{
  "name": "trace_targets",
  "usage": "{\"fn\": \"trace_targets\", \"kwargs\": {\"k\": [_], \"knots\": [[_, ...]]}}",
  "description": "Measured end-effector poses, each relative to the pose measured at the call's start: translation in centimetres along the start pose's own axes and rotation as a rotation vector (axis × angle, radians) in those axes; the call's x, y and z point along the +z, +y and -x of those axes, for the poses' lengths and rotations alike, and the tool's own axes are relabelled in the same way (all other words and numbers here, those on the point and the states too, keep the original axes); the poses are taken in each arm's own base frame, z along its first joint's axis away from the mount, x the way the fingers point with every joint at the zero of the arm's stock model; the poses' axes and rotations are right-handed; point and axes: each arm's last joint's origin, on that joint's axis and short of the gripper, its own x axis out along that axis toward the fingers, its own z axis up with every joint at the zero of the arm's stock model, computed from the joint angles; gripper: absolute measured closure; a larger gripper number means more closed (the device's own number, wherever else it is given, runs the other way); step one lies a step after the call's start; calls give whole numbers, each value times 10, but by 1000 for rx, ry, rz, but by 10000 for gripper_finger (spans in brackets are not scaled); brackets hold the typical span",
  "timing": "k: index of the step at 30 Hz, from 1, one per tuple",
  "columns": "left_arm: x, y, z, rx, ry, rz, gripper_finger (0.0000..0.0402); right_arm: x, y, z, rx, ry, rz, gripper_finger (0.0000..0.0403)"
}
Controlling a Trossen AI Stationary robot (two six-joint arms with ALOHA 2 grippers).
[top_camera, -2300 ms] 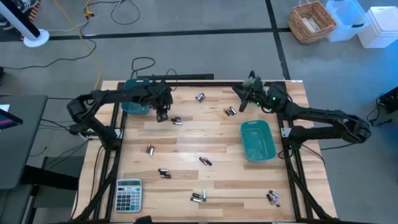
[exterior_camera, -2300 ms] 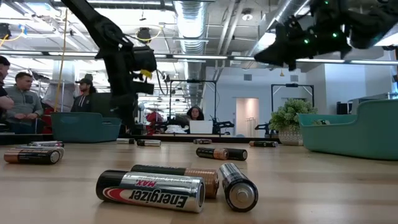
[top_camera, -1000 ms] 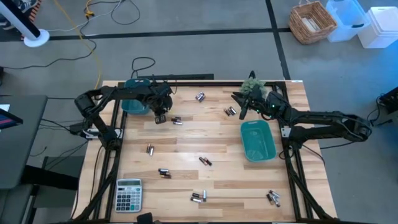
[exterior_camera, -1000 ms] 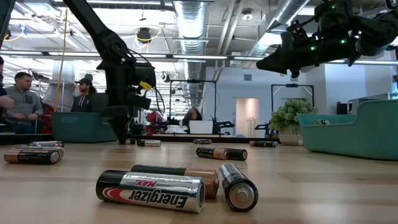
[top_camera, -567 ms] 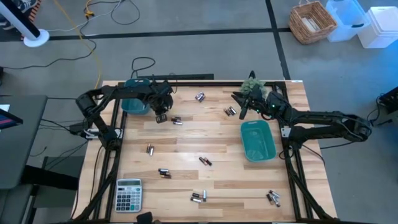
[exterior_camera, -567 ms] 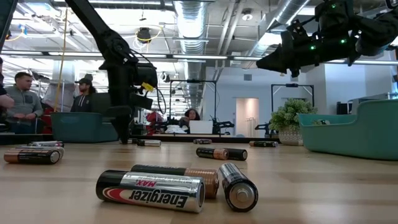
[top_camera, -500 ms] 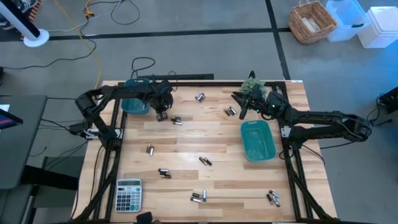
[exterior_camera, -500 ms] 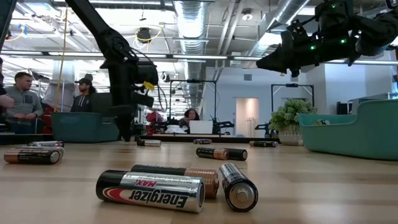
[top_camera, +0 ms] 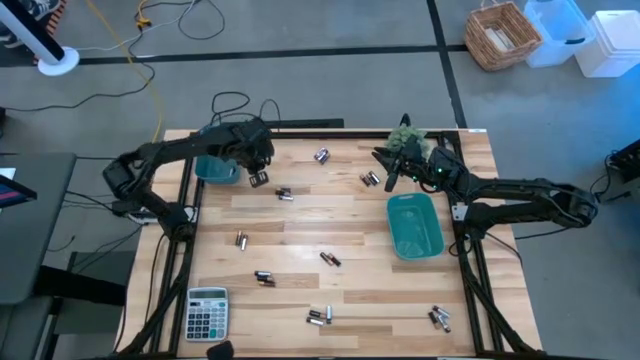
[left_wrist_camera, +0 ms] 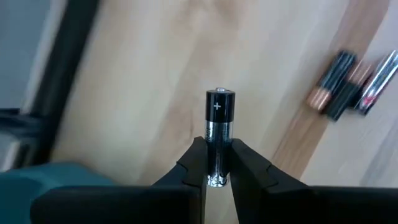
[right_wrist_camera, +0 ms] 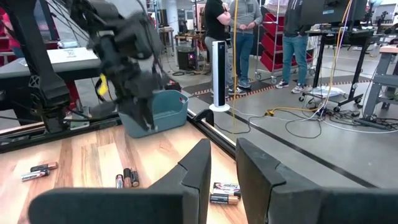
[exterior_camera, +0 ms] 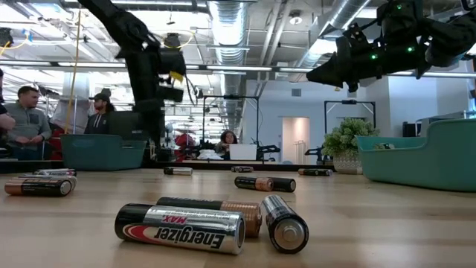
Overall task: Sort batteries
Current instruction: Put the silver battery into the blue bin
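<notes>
On the worktop's [top_camera: 300,240] left near corner lies a grey calculator [top_camera: 207,313]. At the far left edge stands a blue-teal bin [top_camera: 215,167], and the left tool [top_camera: 258,179] hangs just beside it, raised off the wood. The left wrist view shows its two fingers [left_wrist_camera: 194,163] closed on a held battery [left_wrist_camera: 219,134], dark at the plus end and silver lower down, standing up between them. Below it on the boards lie three batteries [left_wrist_camera: 348,84], side by side and touching.

Loose batteries [top_camera: 320,316] are scattered over the middle of the worktop in ones and small clusters: one by the left side [top_camera: 241,240], a pair near the middle [top_camera: 330,259], another cluster at the far edge [top_camera: 322,155]. In the low view three lie nearest the camera [exterior_camera: 212,223], one lettered with a brand name.

On the right stands a teal bin [top_camera: 414,225]. The right tool [top_camera: 389,178] hovers high near the far right, above a cluster of batteries [top_camera: 371,179]; its fingers [right_wrist_camera: 198,169] stand a narrow gap apart with nothing between them. A small green plant [top_camera: 403,135] sits at the far edge behind it. People stand in the room beyond.
</notes>
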Motion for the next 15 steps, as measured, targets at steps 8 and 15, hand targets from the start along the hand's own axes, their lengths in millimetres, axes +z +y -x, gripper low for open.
{"fn": "trace_targets", "kwargs": {"k": [8, 15], "knots": [[-18, 16, 46, 209, -24, 197, 365, 0, 0, 0, 0, 0, 0, 314], [-41, 42, 55, 322, 60, 399, 365, 0, 0, 0, 0, 0, 0, 314]]}}
